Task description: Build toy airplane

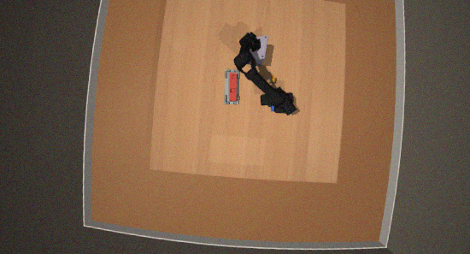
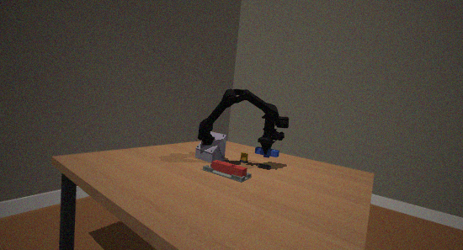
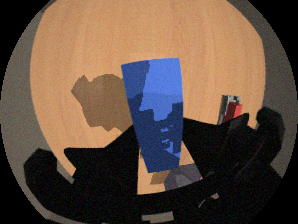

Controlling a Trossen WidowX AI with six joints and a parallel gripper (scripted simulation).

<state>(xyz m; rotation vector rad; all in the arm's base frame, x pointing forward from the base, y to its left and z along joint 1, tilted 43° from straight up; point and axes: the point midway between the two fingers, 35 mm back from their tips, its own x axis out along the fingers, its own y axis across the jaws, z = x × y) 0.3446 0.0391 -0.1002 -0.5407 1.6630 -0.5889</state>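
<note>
The red fuselage [image 1: 233,85] [image 2: 229,168] [image 3: 233,111] lies lengthwise in the grey jig [image 1: 226,88] [image 2: 242,178] [image 3: 223,105] and looks level. My gripper [image 2: 266,151] [image 3: 156,122] is shut on the blue wing [image 1: 273,109] [image 2: 274,153] [image 3: 162,82] near its middle and holds it above the table, with its shadow apart below it. The wing is to the right of the jig in the top view. The yellow tail fin [image 1: 273,79] [image 2: 244,157] stands on the table between the arm's base and the wing; it does not show in the wrist view.
The arm's pale base [image 1: 263,49] [image 2: 210,152] stands behind the jig and the tail fin. The arm arches over the table [image 1: 192,130] [image 2: 295,199] from the base to the wing, passing close beside the tail fin in the top view.
</note>
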